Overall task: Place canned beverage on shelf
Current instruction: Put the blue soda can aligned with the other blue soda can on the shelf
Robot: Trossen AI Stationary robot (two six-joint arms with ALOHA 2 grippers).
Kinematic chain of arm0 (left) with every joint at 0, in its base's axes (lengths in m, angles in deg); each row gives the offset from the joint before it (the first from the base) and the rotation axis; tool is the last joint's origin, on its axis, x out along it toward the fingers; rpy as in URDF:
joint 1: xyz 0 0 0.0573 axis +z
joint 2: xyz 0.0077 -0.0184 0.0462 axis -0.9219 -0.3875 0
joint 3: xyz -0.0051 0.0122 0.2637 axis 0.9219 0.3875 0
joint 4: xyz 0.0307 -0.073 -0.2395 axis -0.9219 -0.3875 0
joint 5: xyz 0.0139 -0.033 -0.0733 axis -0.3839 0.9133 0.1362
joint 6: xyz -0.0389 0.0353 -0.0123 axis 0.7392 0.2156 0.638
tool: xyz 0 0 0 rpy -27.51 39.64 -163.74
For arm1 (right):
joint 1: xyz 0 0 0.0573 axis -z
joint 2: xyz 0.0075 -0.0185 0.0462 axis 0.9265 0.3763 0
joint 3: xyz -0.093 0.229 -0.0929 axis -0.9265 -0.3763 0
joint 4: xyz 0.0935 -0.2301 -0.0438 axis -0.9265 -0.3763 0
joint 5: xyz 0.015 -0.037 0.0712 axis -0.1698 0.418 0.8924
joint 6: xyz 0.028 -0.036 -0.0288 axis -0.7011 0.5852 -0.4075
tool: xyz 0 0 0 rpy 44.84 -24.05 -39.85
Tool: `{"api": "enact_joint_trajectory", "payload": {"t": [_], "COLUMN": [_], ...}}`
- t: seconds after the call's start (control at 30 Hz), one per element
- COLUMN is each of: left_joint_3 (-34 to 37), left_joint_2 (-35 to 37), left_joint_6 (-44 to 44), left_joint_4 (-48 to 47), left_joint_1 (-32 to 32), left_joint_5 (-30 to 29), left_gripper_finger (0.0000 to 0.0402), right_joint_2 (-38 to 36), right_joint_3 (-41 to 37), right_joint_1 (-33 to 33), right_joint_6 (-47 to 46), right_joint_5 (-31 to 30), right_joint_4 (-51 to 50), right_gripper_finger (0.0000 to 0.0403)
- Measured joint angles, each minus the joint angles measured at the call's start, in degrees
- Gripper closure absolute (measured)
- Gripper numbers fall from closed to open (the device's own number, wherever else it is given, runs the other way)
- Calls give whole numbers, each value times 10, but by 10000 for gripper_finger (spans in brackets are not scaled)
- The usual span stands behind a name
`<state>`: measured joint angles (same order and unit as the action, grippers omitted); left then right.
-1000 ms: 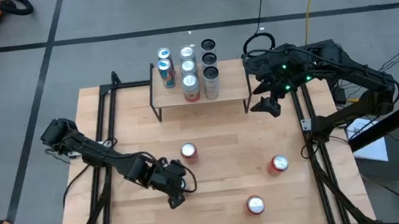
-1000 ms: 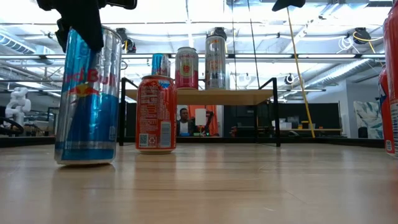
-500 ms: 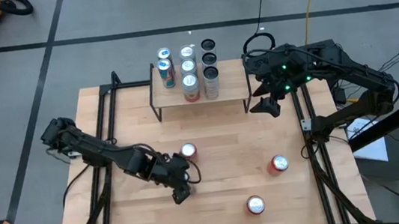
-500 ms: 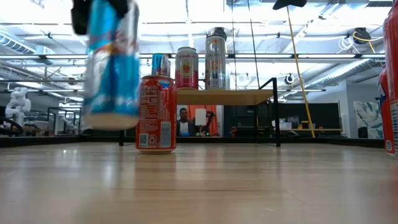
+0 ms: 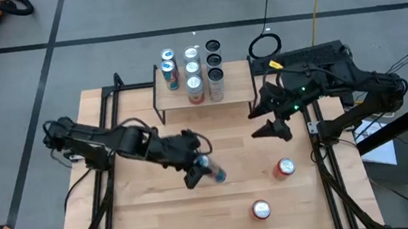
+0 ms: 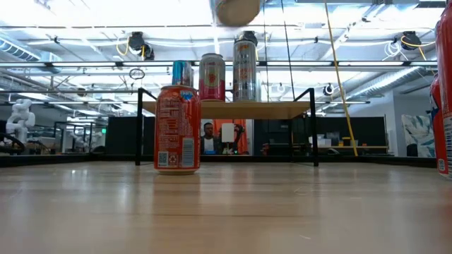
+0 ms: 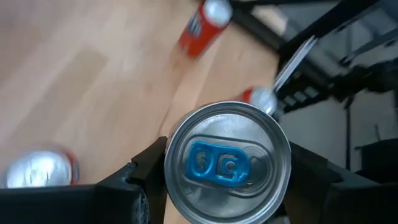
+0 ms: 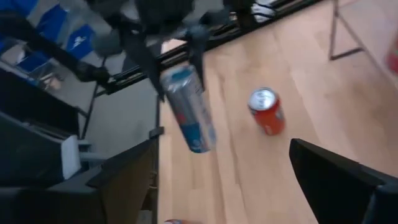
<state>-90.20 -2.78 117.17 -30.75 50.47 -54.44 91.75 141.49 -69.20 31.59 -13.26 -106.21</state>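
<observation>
Now, line by line:

Change, left arm: a second ago the left gripper (image 5: 196,169) stood low near the table's left front with the blue can (image 5: 212,170) upright on the wood; now the can is off the table, tilted, carried toward the middle.
Change, low view: the blue can, which filled the left side before, is gone from there; only its pale bottom (image 6: 237,10) shows at the top edge.
Change, right arm: the right gripper (image 5: 266,120) has come away from beside the shelf (image 5: 236,89) and now hangs over the table in front of the shelf's right end.
Left gripper: closed on the blue can, one finger (image 7: 146,171) at each side of its silver top with blue pull tab (image 7: 226,163).
Right gripper: fingers (image 8: 339,180) spread wide, nothing between them.
Task can, place: in the air above the table's centre, well short of the shelf.
Shelf: seven or so cans stand on it in rows, at its left and middle (image 5: 193,81).
Table: three red cans upright, one at centre (image 6: 177,128), one at right (image 5: 285,168), one near the front edge (image 5: 261,210).
Writing: small white print on the nearest red can's side, too fine to read; no brand on the blue can can be read now.
</observation>
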Motion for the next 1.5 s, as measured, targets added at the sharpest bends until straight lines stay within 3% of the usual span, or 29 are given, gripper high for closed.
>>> {"api": "enact_joint_trajectory", "payload": {"t": [0.37,1.1,1.27,1.5], "left_joint_3": [-112,-128,-128,-128], "left_joint_2": [1,1,1,1], "left_joint_6": [-104,-120,-130,-134], "left_joint_4": [2,37,38,38], "left_joint_1": [50,66,66,66], "left_joint_5": [-2,29,29,29], "left_gripper_finger": [180,180,180,177], "right_joint_2": [43,141,148,148], "right_joint_3": [0,0,0,0], "right_joint_1": [-50,-63,-63,-63], "right_joint_6": [9,80,99,104], "right_joint_5": [-4,4,13,12], "right_joint_4": [75,134,155,154], "right_gripper_finger": [45,49,76,144]}}
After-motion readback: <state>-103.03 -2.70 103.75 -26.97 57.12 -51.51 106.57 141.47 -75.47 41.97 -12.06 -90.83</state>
